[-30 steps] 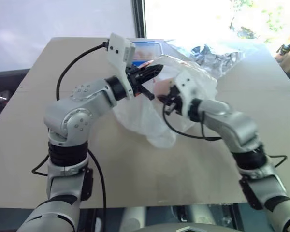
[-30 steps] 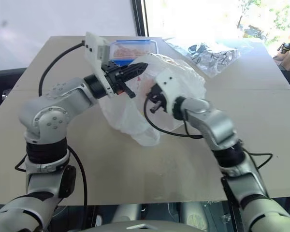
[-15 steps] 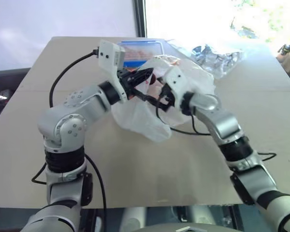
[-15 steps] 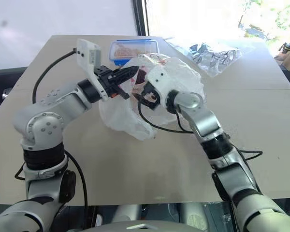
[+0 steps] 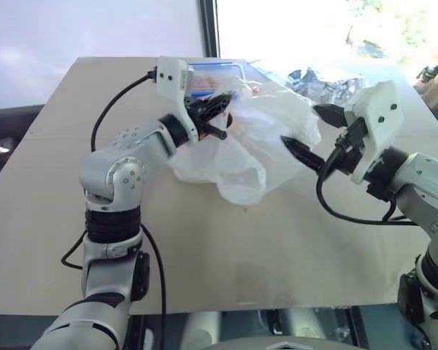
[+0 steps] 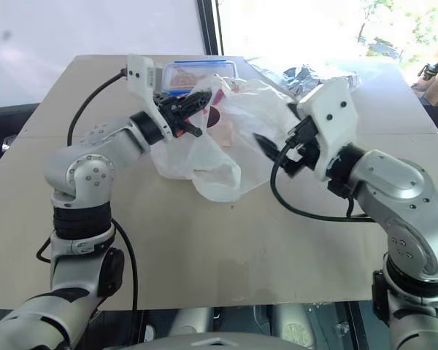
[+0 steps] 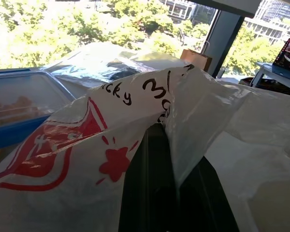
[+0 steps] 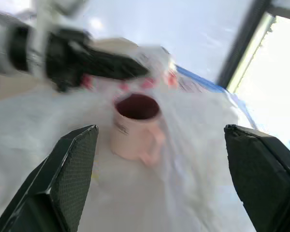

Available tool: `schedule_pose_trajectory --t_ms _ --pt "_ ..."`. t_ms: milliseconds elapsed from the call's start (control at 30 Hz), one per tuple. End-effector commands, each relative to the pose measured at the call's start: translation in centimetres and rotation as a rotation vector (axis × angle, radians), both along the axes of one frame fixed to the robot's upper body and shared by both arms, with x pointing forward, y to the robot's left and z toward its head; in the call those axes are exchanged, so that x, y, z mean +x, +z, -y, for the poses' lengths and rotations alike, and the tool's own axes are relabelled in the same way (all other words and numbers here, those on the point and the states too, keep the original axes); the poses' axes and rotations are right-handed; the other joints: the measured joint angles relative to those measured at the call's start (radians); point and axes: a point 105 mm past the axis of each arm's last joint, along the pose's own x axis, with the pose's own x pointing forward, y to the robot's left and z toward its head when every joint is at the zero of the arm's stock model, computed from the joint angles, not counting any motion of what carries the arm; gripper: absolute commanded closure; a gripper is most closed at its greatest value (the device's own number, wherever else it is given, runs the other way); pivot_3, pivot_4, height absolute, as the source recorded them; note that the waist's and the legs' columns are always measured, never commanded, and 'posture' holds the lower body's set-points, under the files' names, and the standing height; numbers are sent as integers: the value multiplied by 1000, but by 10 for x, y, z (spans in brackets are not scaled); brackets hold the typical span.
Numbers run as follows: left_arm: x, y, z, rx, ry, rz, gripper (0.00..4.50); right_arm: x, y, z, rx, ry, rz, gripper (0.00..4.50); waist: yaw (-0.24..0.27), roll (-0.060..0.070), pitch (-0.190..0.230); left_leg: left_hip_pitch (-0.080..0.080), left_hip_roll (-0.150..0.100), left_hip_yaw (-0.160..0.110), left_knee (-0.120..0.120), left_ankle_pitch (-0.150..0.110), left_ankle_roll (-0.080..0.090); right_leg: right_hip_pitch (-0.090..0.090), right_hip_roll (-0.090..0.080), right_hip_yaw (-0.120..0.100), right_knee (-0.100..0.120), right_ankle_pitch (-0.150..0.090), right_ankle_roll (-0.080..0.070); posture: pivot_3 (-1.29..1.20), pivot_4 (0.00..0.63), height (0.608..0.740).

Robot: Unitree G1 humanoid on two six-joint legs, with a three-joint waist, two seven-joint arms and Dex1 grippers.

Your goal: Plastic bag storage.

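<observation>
Right now your left gripper (image 5: 217, 109) has its fingers clamped on a pinch of the plastic bag (image 5: 244, 149), lifting that part off the desk (image 5: 226, 255) toward the far edge, just in front of the blue-rimmed container (image 6: 197, 73). The rest of the bag sags onto the desk in a crumpled heap that trails from the left fingers toward the near edge. The right wrist view shows a pink mug (image 8: 135, 128), uncovered, in the bag's open mouth.

Your right gripper (image 5: 314, 135) hangs with its fingers wide apart and holds nothing. It sits off the bag's right flank, pointing leftward at it, with a gap between them. So the loose bulk lies to the left of the right fingers, and that arm is the free one for the next pinch.
</observation>
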Motion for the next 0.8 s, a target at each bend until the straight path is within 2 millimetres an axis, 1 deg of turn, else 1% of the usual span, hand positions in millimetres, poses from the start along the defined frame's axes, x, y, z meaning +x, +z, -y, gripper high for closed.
schedule_pose_trajectory --t_ms 33,67,200,300,367,400,533,600,633,667,733,767,800 --pt "-4 17 2 -8 -19 67 4500 12 -3 14 18 -121 -19 306 -1 0 0 0 0 0 0 0 0 0 0 1 0 0 0 0 150 740" --pt "-4 17 2 -9 -21 67 4500 14 -5 14 15 -128 -27 306 -2 0 0 0 0 1 0 0 0 0 0 1 0 0 0 0 150 740" --pt "-5 18 3 9 -24 78 4500 45 -26 9 36 -165 -100 306 -3 0 0 0 -1 1 0 0 0 -1 0 2 0 0 0 0 150 740" --pt "-6 20 2 13 -19 82 4500 57 -30 10 51 -186 -102 1053 -2 0 0 -1 -1 1 0 0 0 -1 0 2 0 0 0 0 150 740" --pt "-7 20 1 19 -16 85 4500 59 -27 9 69 -180 -93 1901 0 0 0 -2 -1 1 0 0 0 -2 0 1 -1 0 0 0 150 740" --pt "-8 19 2 21 -17 87 4500 59 -25 9 75 -173 -87 2506 0 0 0 -2 -1 1 0 0 0 -2 0 1 -1 0 0 0 150 740" --pt "-11 15 2 19 -30 95 4500 58 -18 10 85 -160 -61 4447 0 0 0 -2 -1 1 -1 0 0 -2 -1 1 -2 0 0 0 150 740" --pt "-16 13 6 15 -65 123 4500 57 -15 12 90 -153 -53 4447 0 0 0 -2 -1 1 -1 0 0 -2 -1 1 -2 0 0 0 150 740" --pt "-21 9 10 23 -122 107 4500 56 -13 13 83 -150 -48 4447 0 0 0 -2 -1 1 -1 0 0 -2 -1 1 -2 0 0 0 150 740" --pt "-28 8 13 -28 -211 59 4500 56 -13 14 81 -148 -47 4447 0 0 0 -2 -1 1 -1 0 0 -2 -1 1 -2 0 0 0 150 740" --pt "-39 14 12 -130 -325 11 3973 56 -11 17 79 -145 -47 4500 0 0 0 -2 -1 1 -1 0 0 -2 -1 1 -2 0 0 0 150 740" --pt "-46 21 10 -193 -393 -8 3571 57 -11 18 78 -143 -48 4500 -1 0 0 -2 -1 1 -1 0 0 -2 -1 1 -2 0 0 0 150 740" --pt "-56 28 5 -253 -476 -47 3311 57 -10 19 80 -141 -51 4500 -2 0 0 -2 0 1 -1 0 0 -2 -1 1 -2 0 0 0 150 740"
